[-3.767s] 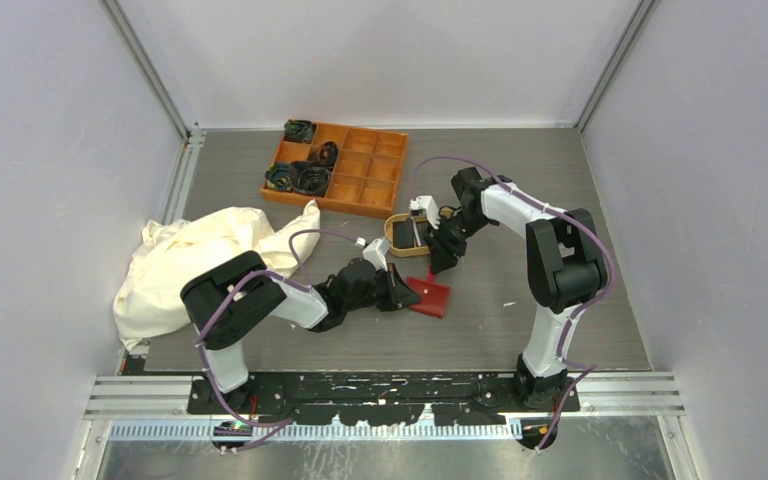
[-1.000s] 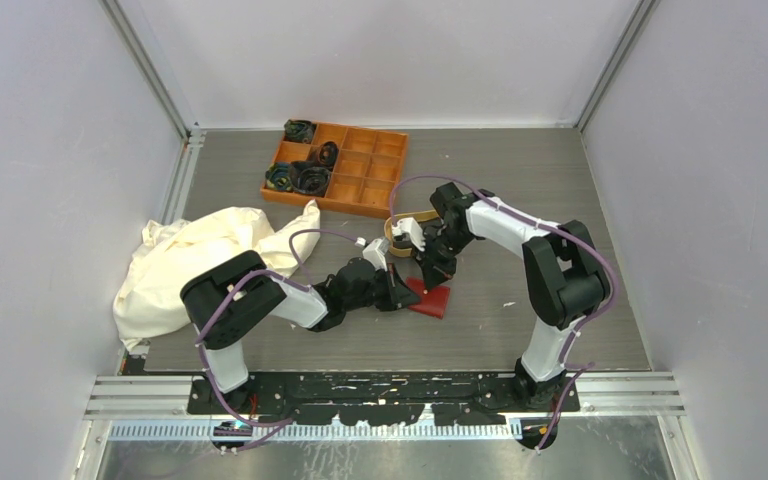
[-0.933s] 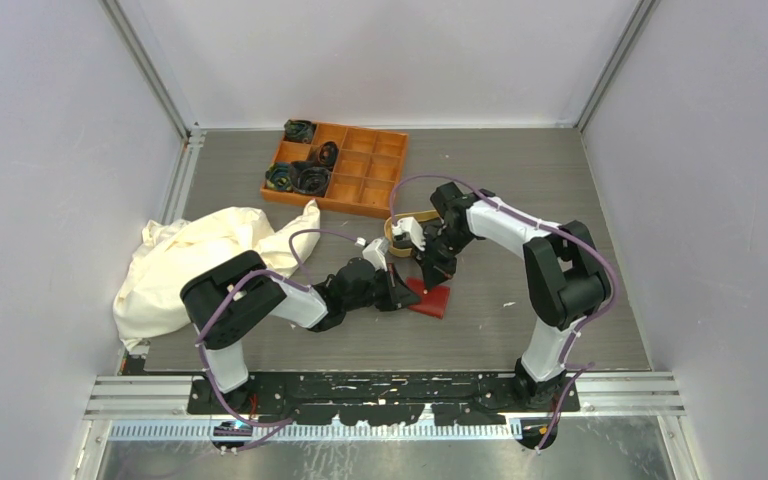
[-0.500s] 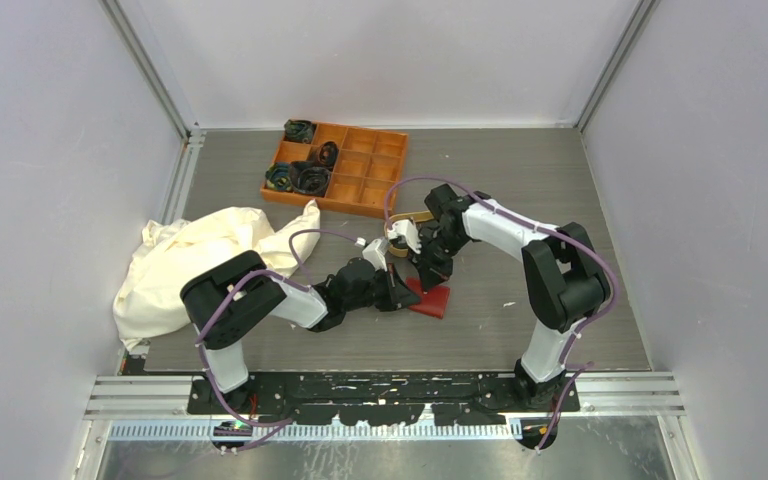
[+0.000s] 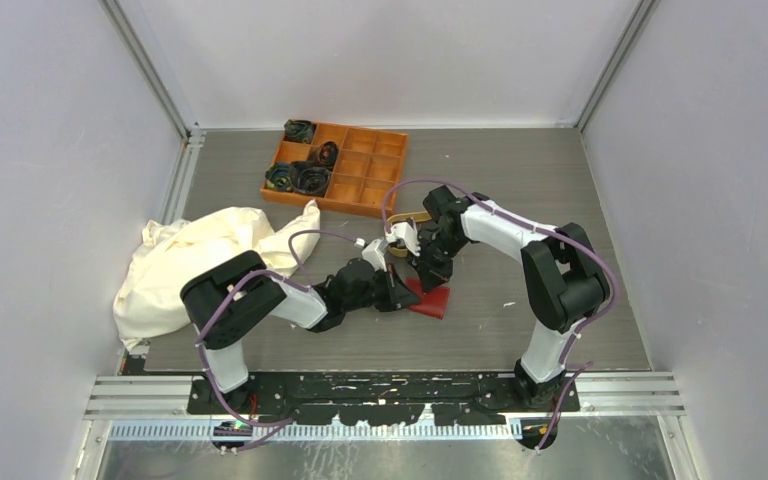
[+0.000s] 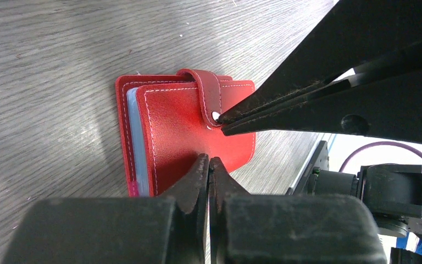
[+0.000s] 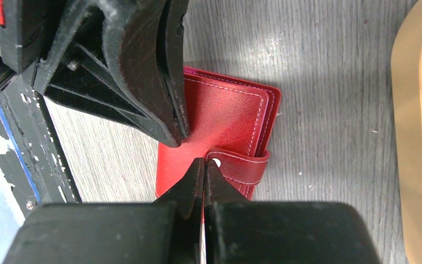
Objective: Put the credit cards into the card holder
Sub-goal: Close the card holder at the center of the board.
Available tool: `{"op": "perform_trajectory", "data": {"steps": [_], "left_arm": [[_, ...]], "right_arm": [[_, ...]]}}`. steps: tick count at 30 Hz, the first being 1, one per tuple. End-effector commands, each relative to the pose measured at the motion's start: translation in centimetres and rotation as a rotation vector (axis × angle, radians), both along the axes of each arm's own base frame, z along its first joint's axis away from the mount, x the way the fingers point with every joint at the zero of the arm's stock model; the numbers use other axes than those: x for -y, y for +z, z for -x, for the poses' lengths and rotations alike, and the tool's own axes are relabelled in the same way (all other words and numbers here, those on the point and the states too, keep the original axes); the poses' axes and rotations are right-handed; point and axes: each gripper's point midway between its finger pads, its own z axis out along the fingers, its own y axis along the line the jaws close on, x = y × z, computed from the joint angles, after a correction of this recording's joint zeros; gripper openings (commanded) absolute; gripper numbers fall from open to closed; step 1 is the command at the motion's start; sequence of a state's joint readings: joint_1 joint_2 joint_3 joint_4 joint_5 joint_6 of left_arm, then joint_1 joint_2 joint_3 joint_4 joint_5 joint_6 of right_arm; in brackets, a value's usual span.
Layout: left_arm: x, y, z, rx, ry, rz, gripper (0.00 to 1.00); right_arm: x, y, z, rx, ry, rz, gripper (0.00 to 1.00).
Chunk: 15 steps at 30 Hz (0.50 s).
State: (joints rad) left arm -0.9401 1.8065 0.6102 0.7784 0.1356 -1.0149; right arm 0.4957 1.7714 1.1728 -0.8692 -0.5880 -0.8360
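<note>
The red card holder (image 5: 434, 299) lies folded shut on the table, its snap tab (image 6: 209, 93) wrapped over the cover (image 7: 220, 113). My left gripper (image 6: 209, 160) is shut, its tips resting on the cover's near edge with nothing between them. My right gripper (image 7: 204, 163) is shut too, its tips at the tab's snap stud, and its fingers (image 6: 286, 104) come in from the right in the left wrist view. Light-blue pocket edges (image 6: 132, 126) show along the holder's side. Something dark lies inside the tan tray (image 7: 409, 137); I cannot tell whether it is one of the credit cards.
An orange compartment box (image 5: 338, 170) with dark coiled items stands at the back. A crumpled white cloth (image 5: 195, 265) lies to the left. The tan tray (image 5: 412, 217) sits just behind the right gripper (image 5: 423, 277), mostly hidden by the arm.
My right gripper has moved toward the front from the tray to the card holder's tab. The left gripper and the card holder have stayed put.
</note>
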Motion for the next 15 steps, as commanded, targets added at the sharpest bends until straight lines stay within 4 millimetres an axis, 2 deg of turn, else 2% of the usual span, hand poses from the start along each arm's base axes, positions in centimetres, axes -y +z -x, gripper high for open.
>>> {"op": "perform_trajectory", "data": {"steps": [1, 15], "left_arm": [[-0.7, -1.1, 0.2, 0.012, -0.013, -0.04, 0.0], [-0.8, -0.9, 0.2, 0.015, -0.013, -0.037, 0.0]], "right_arm": [[-0.1, 0.6, 1.5, -0.004, 0.046, 0.008, 0.01], [0.5, -0.4, 2.9, -0.01, 0.099, 0.073, 0.01]]}}
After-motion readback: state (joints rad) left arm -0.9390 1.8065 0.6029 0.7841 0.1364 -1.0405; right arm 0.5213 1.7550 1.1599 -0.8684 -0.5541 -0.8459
